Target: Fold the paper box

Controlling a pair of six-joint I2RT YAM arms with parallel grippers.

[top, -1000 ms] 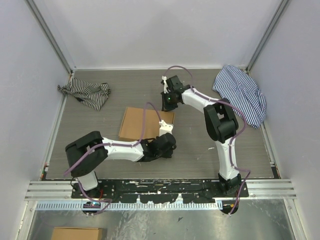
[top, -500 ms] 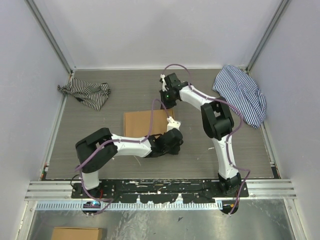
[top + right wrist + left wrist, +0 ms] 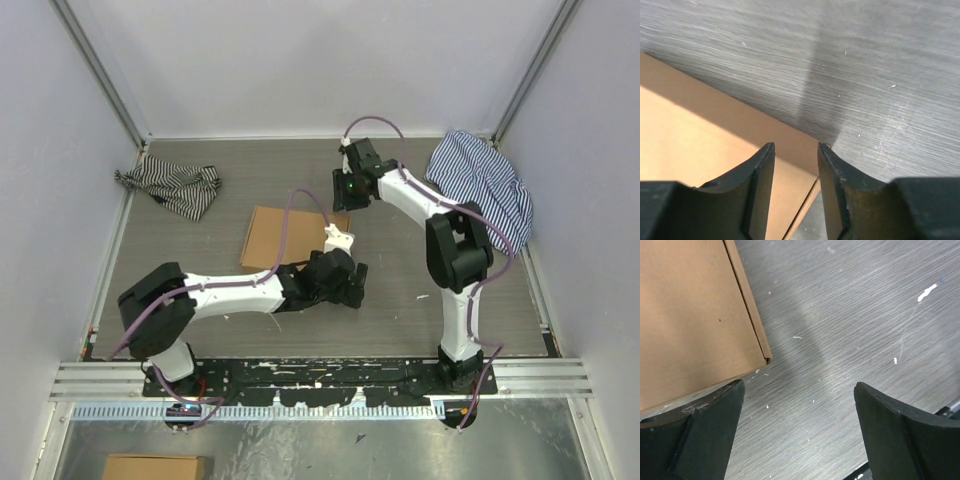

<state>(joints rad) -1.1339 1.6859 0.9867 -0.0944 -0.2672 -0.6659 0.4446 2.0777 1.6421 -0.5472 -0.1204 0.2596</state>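
Shows box [image 3: 285,238] flat mid-table [image 3: 200,270], between both grippers. Places left gripper [image 3: 799,390], spread wide and empty, just beside its near right corner. Places right gripper [image 3: 796,147], partly parted and gripping nothing, over its far right edge.

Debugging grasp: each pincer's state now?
Left pincer: open, holding nothing.
Right pincer: partly open, holding nothing, over the plain brown cardboard box.

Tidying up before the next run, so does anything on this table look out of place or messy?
Two stray cloths: a crumpled black-striped cloth at the far left and a blue-striped cloth heaped by the right wall. The paper box lies flat and closed, no damage visible.
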